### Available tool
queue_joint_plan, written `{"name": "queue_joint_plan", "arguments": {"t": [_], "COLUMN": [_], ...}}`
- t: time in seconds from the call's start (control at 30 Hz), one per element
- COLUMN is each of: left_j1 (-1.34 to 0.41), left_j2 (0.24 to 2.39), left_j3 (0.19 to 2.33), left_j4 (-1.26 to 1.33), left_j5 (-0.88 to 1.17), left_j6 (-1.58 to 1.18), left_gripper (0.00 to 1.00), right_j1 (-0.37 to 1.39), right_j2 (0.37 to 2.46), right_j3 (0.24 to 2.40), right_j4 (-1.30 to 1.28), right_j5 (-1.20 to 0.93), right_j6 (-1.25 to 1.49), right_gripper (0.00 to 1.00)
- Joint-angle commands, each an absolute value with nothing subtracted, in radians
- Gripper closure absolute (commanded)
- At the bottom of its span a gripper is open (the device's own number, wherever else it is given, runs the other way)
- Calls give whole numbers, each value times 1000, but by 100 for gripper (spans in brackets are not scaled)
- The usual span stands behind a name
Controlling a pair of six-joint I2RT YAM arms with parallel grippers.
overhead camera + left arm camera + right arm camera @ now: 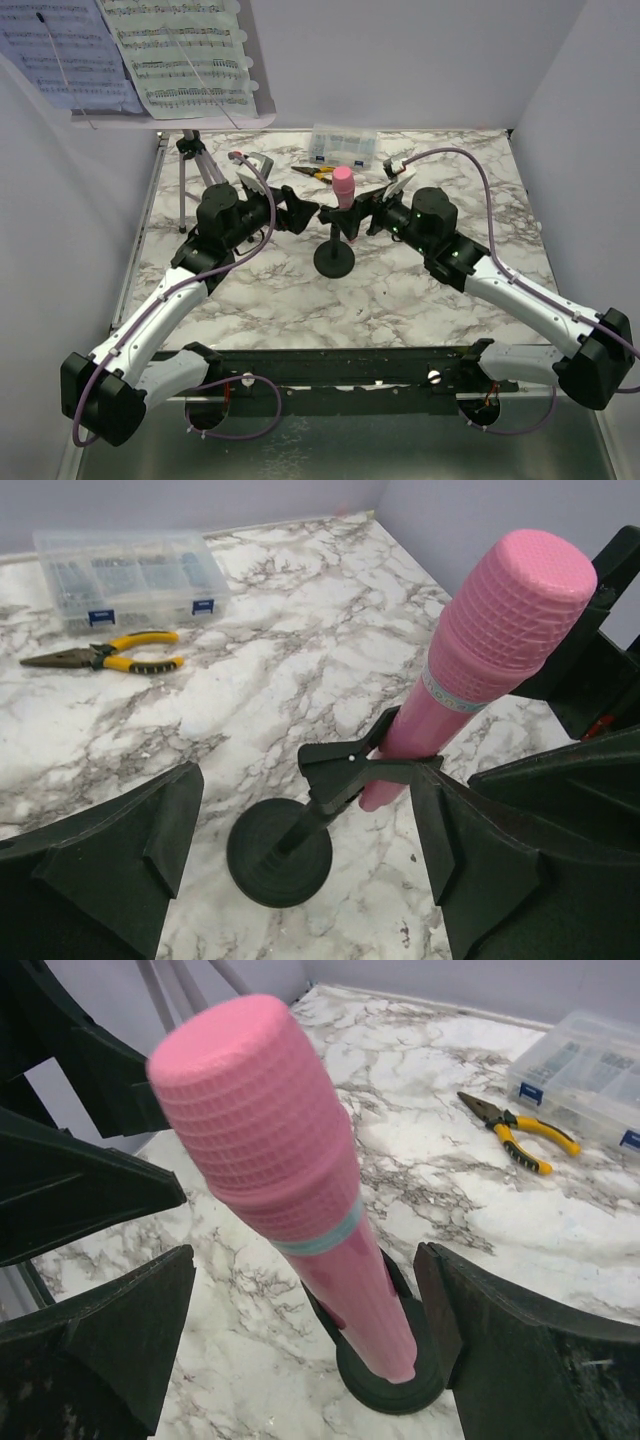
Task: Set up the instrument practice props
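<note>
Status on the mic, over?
Both open: left gripper, right gripper either side of pink microphone. Microphone seated tilted in clip on black stand. Pliers, clear box behind, apart.

Lavender sheet-music page (pixel 60 55): you see printed staves and notes, no words you can read.
White sheet-music page (pixel 185 50): notation only, too small for titles.
Compartment box (pixel 130 570): blue tabs, no lettering you can read.
Microphone (pixel 490 630): pale band, no text.

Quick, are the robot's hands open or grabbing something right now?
Left gripper: open, jaws spread just left of the microphone stand, holding nothing.
Right gripper: open, jaws spread around the pink microphone, holding nothing.
</note>
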State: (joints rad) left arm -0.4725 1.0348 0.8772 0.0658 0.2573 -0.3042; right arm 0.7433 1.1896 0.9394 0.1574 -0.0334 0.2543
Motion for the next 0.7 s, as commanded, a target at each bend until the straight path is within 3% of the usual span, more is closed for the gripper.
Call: {"name": "queue_joint_plan", "arguments": {"t": [0.0,0.1,0.2,0.4,0.67], "left_j1": [-469,-469,-469,-469,-469], "left_j2": [1044,1119,1185,1251,1279], "left_j3": [853,908,924,936,939], "left_j4": [95,41,37,42,53], "left_j5": [410,488,520,612,632], "left_j6": [-324,-301,-308,-297,-283], "left_gripper": [4,7,19,35,53], "right_j1": [747,747,746,747,747], "right_j2": [1130,1073,1007,885,1138], "right_j3": [887,810,702,445,289], "right_j4": [73,57,84,316,773], "right_j5": [8,58,96,-30,-166], "right_j6": [267,283,310,302,300], "right_gripper": [0,0,1,7,21]}}
